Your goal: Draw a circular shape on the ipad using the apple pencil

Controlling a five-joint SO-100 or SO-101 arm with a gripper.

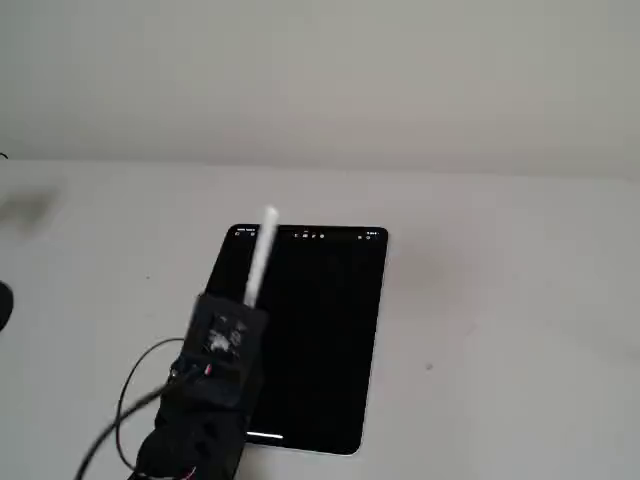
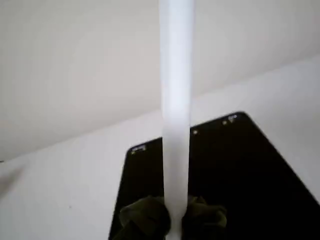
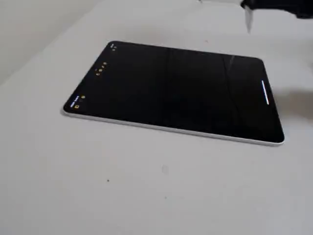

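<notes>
The pencil (image 2: 176,125) is clamped in the gripper (image 2: 172,220), raised above the near left part of the tablet (image 1: 320,340). No circle is seen on screen; the drawing remains undone.

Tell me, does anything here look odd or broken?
Nothing looks damaged. The ipad lies flat with a blank black screen, no shape drawn. The claw grips the apple pencil, which points down toward the screen.

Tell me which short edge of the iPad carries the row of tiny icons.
The iPad edge farthest from the gripper holding the apple pencil; the near edge shows only a white bar.
</notes>
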